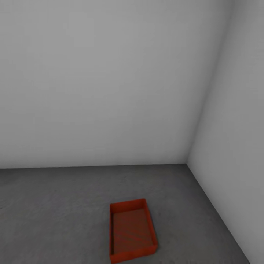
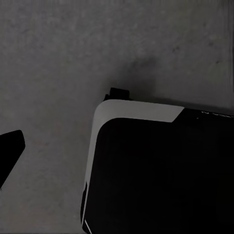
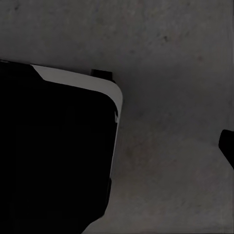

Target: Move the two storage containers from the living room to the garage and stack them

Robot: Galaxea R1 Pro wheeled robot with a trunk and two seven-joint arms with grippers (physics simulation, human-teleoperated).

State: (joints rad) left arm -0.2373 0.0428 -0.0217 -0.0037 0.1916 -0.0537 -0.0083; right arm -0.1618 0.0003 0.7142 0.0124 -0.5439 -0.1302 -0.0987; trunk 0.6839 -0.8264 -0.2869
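- Dark grey, mottled concrete floor point(image 1: 66, 205), meeting pale walls at a corner.
- One orange-red storage container point(image 1: 132, 231) flat on it, open side up, near the right wall.
- Black-and-white robot base point(image 2: 156, 170) over the same concrete.

An orange-red rectangular storage container point(image 1: 132, 231) with thin upright walls and a flat bottom sits open side up on the dark grey, faintly mottled concrete floor point(image 1: 55, 212) of the garage. It rests flat, not tilted, with its long side running away from the head camera and turned slightly off square to the back wall. Its inside is empty, and faint diagonal lines show across the bottom panel. The container lies near the room's corner, where two plain pale grey walls point(image 1: 110, 84) meet, apart from both of them, with bare concrete all around it.
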